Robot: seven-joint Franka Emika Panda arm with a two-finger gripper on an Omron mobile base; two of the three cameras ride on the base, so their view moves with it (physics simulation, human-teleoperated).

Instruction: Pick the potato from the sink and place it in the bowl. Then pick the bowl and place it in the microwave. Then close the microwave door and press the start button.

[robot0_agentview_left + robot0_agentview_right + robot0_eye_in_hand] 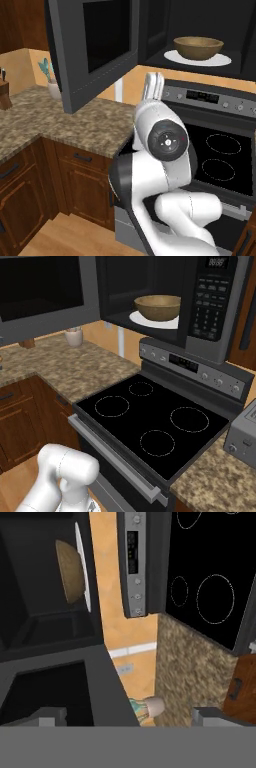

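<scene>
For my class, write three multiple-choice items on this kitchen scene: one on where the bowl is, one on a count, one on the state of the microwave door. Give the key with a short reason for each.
1. Where is the bowl?
A. in the sink
B. on the white plate inside the microwave
C. on the stove

2. How many burner rings are drawn on the stove?
A. two
B. six
C. four

3. The microwave door is:
A. swung open
B. fully shut
C. removed and lying on the counter

Key: 1 B, the bowl sits on the plate in the cavity. 2 C, the right base view shows four rings. 3 A, the door stands out to the left, cavity exposed.
</scene>
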